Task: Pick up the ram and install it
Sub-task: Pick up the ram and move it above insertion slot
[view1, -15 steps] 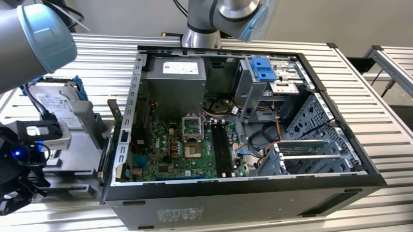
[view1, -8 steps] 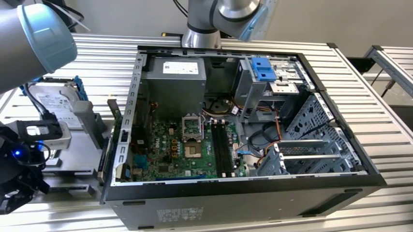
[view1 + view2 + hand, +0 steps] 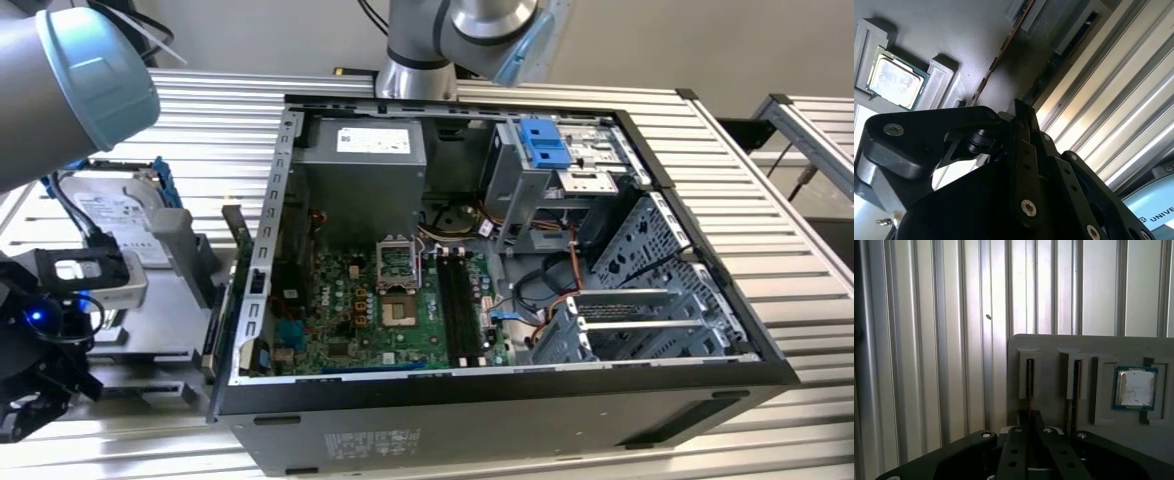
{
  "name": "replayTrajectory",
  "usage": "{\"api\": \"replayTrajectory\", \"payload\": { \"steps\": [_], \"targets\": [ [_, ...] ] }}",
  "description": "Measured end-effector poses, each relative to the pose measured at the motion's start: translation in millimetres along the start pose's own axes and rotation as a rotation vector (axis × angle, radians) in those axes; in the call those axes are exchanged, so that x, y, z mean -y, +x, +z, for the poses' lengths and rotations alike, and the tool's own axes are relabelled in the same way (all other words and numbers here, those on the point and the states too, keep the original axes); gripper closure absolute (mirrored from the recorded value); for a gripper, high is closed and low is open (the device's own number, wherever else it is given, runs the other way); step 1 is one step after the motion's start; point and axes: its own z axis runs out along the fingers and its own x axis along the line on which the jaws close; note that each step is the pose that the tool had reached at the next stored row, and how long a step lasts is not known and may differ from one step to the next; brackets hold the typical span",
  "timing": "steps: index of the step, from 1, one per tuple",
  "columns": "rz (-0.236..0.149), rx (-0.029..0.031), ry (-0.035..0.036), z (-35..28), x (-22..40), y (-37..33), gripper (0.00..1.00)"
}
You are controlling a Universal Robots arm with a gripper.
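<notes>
**Gripper poised at the ram in its holder**

The black two-fingered gripper (image 3: 1030, 416) hangs over a grey moulded holder block (image 3: 1054, 342) that rests on the ribbed aluminium table (image 3: 929, 340). Its fingertips (image 3: 1023, 421) are pressed close together, with no gap visible and nothing seen clamped between them. The thin, dark, long circuit-board ram (image 3: 1029, 384) stands on edge in one slot of the block, directly in line with the fingertips; whether they touch it cannot be told. A second dark stick (image 3: 1075, 387) stands in the neighbouring slot. A small square silver chip (image 3: 1135, 387) with a green rim lies in a recess beyond that stick, away from the ram.

In the exterior view, gripper and block lie at nine o'clock of the open black computer case (image 3: 507, 420), which lies on its side. A silver hard drive (image 3: 114, 210) in a blue frame sits at ten o'clock. The green motherboard (image 3: 334, 320), with its long black slots (image 3: 461, 300), covers the case floor.
</notes>
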Motion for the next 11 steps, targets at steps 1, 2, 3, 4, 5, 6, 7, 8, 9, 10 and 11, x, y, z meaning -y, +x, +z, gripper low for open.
{"api": "replayTrajectory", "payload": {
  "steps": [1,2,3,4,5,6,7,8,9,10,11],
  "targets": [
    [0.000,-0.0001,-0.0001,0.0,0.0,0.0,1.00],
    [0.000,0.0000,0.0000,0.0,0.0,-0.1,1.00],
    [0.000,-0.0001,0.0000,-0.1,0.0,-0.1,1.00],
    [0.000,-0.0002,-0.0002,-0.6,0.0,-0.1,1.00],
    [0.000,-0.0003,-0.0006,-1.7,-0.1,-0.2,1.00],
    [0.000,-0.0001,-0.0005,-3.1,-0.1,-0.2,1.00],
    [0.001,0.0000,-0.0005,-4.5,-0.1,-0.3,1.00],
    [0.001,-0.0002,-0.0006,-5.8,-0.1,-0.3,1.00],
    [0.001,-0.0001,-0.0006,-7.0,-0.1,-0.3,1.00],
    [0.001,-0.0001,-0.0006,-8.6,-0.2,-0.4,1.00],
    [0.001,0.0000,-0.0005,-10.5,-0.1,-0.4,1.00]
  ]
}}
